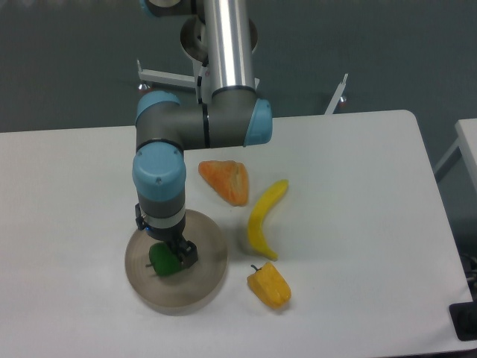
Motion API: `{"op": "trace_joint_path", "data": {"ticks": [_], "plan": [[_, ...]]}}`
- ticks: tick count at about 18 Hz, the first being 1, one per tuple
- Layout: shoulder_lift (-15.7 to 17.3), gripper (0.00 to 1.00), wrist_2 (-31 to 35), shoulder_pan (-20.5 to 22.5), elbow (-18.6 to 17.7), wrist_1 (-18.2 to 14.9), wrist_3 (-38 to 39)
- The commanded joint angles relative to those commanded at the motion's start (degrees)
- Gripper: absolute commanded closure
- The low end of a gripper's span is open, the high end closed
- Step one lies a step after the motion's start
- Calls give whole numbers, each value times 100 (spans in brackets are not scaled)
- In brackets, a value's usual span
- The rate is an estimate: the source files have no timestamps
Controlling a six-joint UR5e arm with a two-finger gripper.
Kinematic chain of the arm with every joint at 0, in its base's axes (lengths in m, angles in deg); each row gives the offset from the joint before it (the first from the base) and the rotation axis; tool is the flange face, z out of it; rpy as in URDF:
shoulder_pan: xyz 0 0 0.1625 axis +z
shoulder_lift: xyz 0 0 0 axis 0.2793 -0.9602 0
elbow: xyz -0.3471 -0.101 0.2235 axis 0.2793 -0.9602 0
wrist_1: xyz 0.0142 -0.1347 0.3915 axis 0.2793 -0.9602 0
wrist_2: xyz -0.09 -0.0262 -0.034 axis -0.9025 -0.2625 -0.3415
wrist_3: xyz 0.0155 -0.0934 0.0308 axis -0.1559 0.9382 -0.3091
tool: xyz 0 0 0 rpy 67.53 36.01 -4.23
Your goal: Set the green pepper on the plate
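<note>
Hand (177, 252) low over the plate (209, 277), jaw state can't tell; green pepper (162, 260) lies on the plate, below the fingers and clear of them. Pepper looks light, stiff, glossy, likely slippery; grip across its body, not the stem.

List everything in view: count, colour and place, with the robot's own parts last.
green pepper: one, dark green, lying on the plate, below the gripper's tip.
plate: one, beige-grey, round, near the table's front left.
yellow-orange pepper: one, on the table to the right of the plate.
banana: one, yellow, right of the plate, above the yellow-orange pepper.
orange wedge: one, orange, behind the plate, left of the banana.
table: one, white, under everything.
arm: one, grey with blue caps, reaching down over the plate.
gripper: one, black, above the green pepper; its fingers are too hidden to judge.
</note>
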Motion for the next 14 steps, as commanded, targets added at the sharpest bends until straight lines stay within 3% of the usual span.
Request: {"op": "trace_joint_path", "data": {"ticks": [6, 9, 14], "plan": [[510, 0, 1, 958, -9, -88, -957], [537, 0, 9, 1371, 9, -140, -1300], [449, 0, 36, 2145, 9, -580, -2503]]}}
